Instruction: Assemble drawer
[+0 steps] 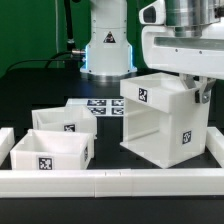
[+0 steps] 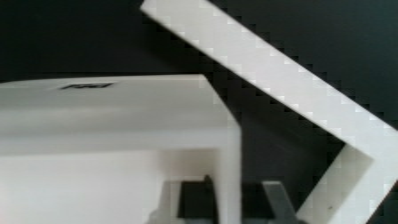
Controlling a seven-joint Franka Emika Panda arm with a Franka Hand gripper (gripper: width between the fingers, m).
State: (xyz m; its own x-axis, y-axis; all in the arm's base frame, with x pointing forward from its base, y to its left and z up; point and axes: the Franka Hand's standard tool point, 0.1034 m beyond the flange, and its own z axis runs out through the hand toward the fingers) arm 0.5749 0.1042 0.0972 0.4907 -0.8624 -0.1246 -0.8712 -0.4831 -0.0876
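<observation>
Two loose trays to the exterior view's left of the housing (image 1: 160, 120) (image 2: 107, 120): near tray (image 1: 40, 148) close behind the front rail (image 1: 110, 185), far tray (image 1: 70, 117) just behind it, touching or barely apart, cannot tell which. Between far tray and housing, the marker board (image 1: 100, 105), flat on the dark bench (image 1: 30, 90). Housing upright toward the exterior view's right end of the bench, tall axis vertical, open face turned toward the exterior view's left and front, no tray inside. Claw (image 1: 193, 88) (image 2: 228, 207) down on the housing's top edge at its far right side, drawn narrow. Wrist view: thin white wall seen edge-on between the two grey fingers (image 2: 178, 205), hence judged pinched on that side wall, not shut on nothing. Also in the wrist view, a white bar (image 2: 267, 90) slanting across the dark bench; rail or part of the housing, cannot tell. Judged step: placing or squaring the housing, with neither tray slid in, so early in the assembly. Key relation for the coming move: both trays well apart from the claw, off to the exterior view's left with the whole housing between, far tray the nearer of the two. Probably calls for keeping hold of the wall and shifting the housing to the exterior view's right, turning it. Risk, as a judgement: tipping or skewing the tall housing on release, turning its open face away from the trays.
</observation>
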